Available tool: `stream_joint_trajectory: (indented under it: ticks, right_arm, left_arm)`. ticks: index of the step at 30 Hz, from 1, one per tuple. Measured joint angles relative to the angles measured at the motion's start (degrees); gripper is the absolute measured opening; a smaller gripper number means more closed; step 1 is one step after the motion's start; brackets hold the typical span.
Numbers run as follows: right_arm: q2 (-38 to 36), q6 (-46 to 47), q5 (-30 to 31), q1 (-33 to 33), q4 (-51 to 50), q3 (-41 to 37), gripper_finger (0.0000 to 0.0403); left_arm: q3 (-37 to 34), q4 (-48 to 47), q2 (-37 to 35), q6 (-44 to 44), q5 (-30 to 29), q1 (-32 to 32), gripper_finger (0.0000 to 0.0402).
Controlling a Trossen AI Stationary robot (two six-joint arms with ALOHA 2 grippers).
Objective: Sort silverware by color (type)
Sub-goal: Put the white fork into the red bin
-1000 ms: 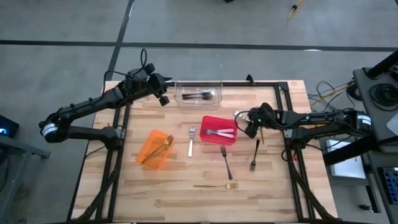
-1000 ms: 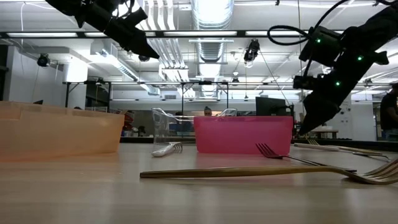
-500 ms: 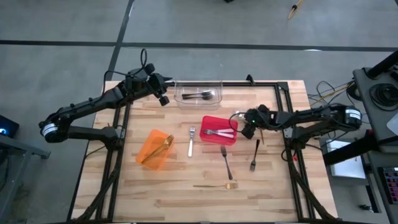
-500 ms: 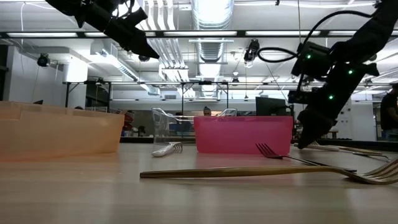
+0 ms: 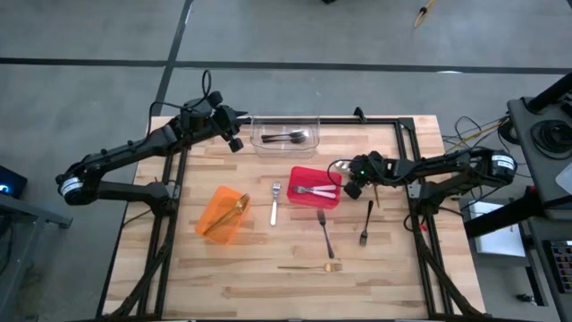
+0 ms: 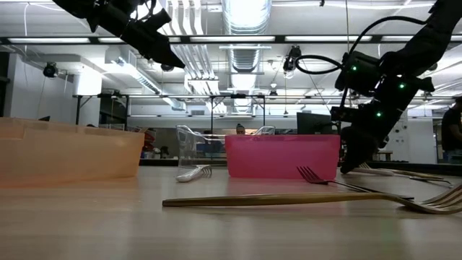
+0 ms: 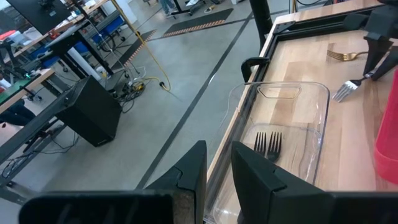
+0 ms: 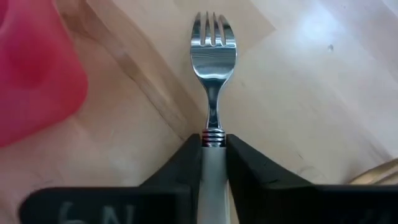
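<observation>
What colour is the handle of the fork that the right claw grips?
The fork has a white handle and a shiny silver head; the right wrist view shows it best.

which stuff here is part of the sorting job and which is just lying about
Job:
- silver fork in the right gripper
- loose forks: silver, two dark, gold
- red bin, orange bin, clear bin

Lying about:
- cables off the table's right edge
- black box on the floor
</observation>
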Motion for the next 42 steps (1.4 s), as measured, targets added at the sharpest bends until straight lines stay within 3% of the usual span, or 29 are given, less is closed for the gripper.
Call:
stream_joint_trajectory:
  ticks: [7,13,20,23,27,34,39,42]
  right_arm:
    - [-4.66,0.40,0.09,-0.01,-1.02,0.00,0.0040]
    - [-14.68,0.36,3.44,-0.04,-4.67,0.79,0.0040]
    - [-26.91,-0.69,2.74,0.05,-4.78,3.15,0.0040]
    - [-30.73,-2.04,-3.44,0.09,-0.19,3.98,0.0040]
    - [-32.66,-2.96,-17.82,0.11,12.82,3.96,0.0040]
    - [-25.91,-2.64,-38.21,0.54,34.96,3.91,0.0040]
    - [-17.80,-2.63,-46.22,1.74,47.63,4.39,0.0040]
    - [-13.38,-2.61,-47.29,2.40,50.89,6.11,0.0040]
  left_arm:
    - [0.00,0.00,0.00,-0.45,0.19,0.00,0.0057]
    - [0.00,0.05,0.00,-0.70,3.39,0.00,0.0057]
    - [0.00,1.28,0.00,-1.23,4.17,0.00,0.0057]
    - [0.00,2.27,0.00,-1.93,7.82,-0.02,0.0057]
    - [0.00,4.31,0.00,-2.64,18.13,0.00,0.0057]
    - [0.00,10.17,0.00,-3.76,40.38,-0.96,0.0057]
    - [0.00,14.97,0.00,-4.52,42.63,-4.41,0.0057]
    - [0.00,17.90,0.00,-4.50,42.67,-6.80,0.0057]
